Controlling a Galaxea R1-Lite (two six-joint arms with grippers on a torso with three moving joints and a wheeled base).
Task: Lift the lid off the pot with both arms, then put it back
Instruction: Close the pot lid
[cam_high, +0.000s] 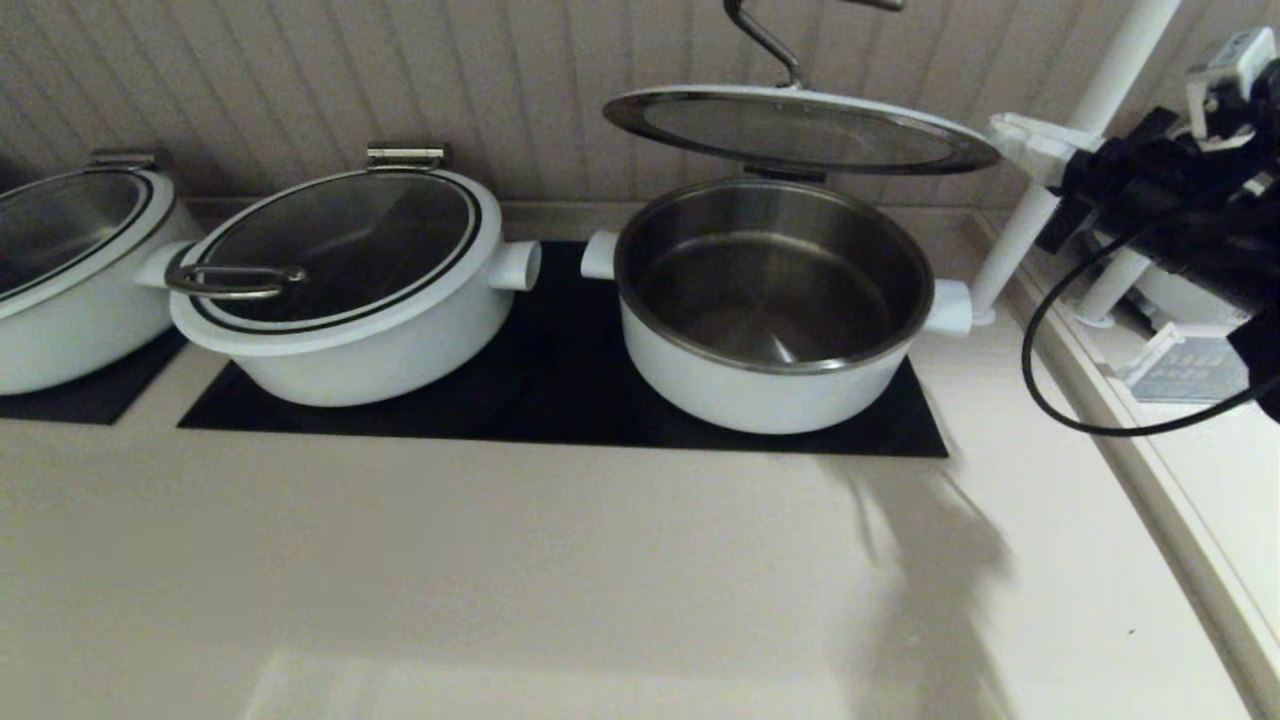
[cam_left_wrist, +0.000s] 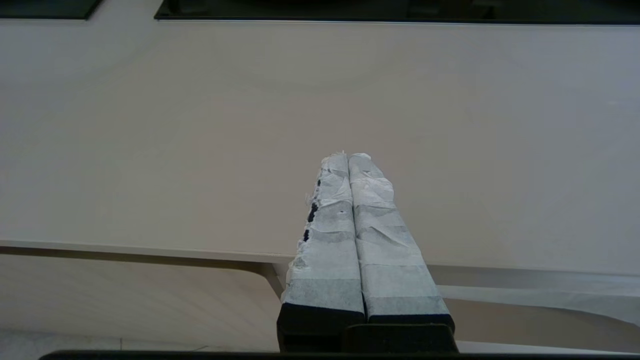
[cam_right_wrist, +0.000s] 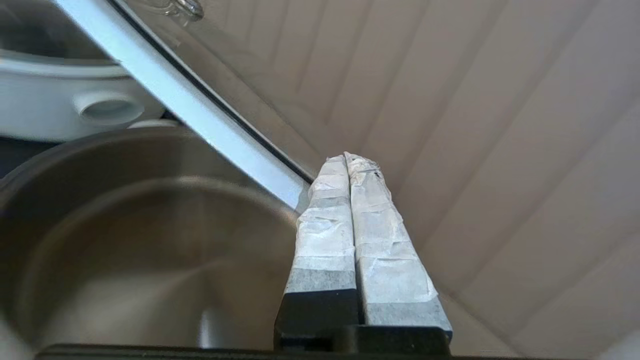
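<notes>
The pot (cam_high: 770, 300) stands open on the black cooktop, its steel inside bare. The lid (cam_high: 800, 130) is raised above it, tilted up on the hinge at the back, with its steel handle (cam_high: 765, 40) pointing upward. My right gripper (cam_high: 1025, 140) is at the lid's right edge. In the right wrist view it (cam_right_wrist: 346, 156) is shut with nothing between the fingers, and its tips touch the lid's white rim (cam_right_wrist: 200, 115) over the pot (cam_right_wrist: 125, 240). My left gripper (cam_left_wrist: 348, 156) is out of the head view, shut and empty over the bare counter near its front edge.
A twin pot with its lid closed (cam_high: 340, 280) stands to the left, and a third pot (cam_high: 60, 270) is at the far left. A white post (cam_high: 1080, 130) rises right of the pot. The panelled wall is close behind. The black cooktop (cam_high: 560, 410) lies under the pots.
</notes>
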